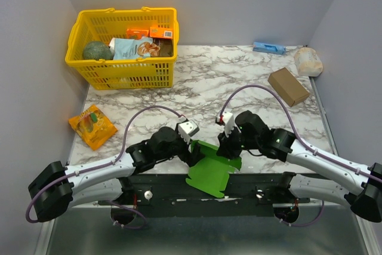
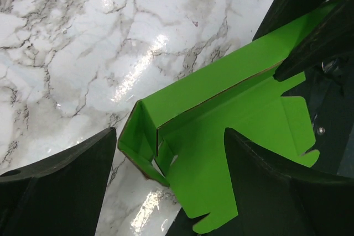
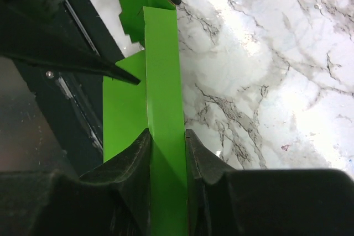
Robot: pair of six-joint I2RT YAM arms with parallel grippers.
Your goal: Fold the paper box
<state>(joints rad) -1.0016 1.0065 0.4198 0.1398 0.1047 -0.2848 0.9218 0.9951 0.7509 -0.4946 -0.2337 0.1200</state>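
The paper box (image 1: 210,170) is bright green creased card, partly folded, held up in the air above the table's front edge. In the left wrist view the box (image 2: 243,114) has one long wall raised and a small end flap folded up. My left gripper (image 1: 194,150) is open, its fingers (image 2: 61,186) wide apart on either side of the box's corner. My right gripper (image 1: 230,146) is shut on the box's raised long wall (image 3: 163,81), pinching the strip between both fingers (image 3: 133,164). The right gripper's dark fingers also show in the left wrist view (image 2: 310,26).
A yellow basket (image 1: 89,67) with groceries stands at the back left. An orange packet (image 1: 92,125) lies at the left. A brown cardboard box (image 1: 288,86), a pale bag (image 1: 308,61) and a blue item (image 1: 268,47) are at the back right. A black rail (image 1: 155,184) runs along the front edge.
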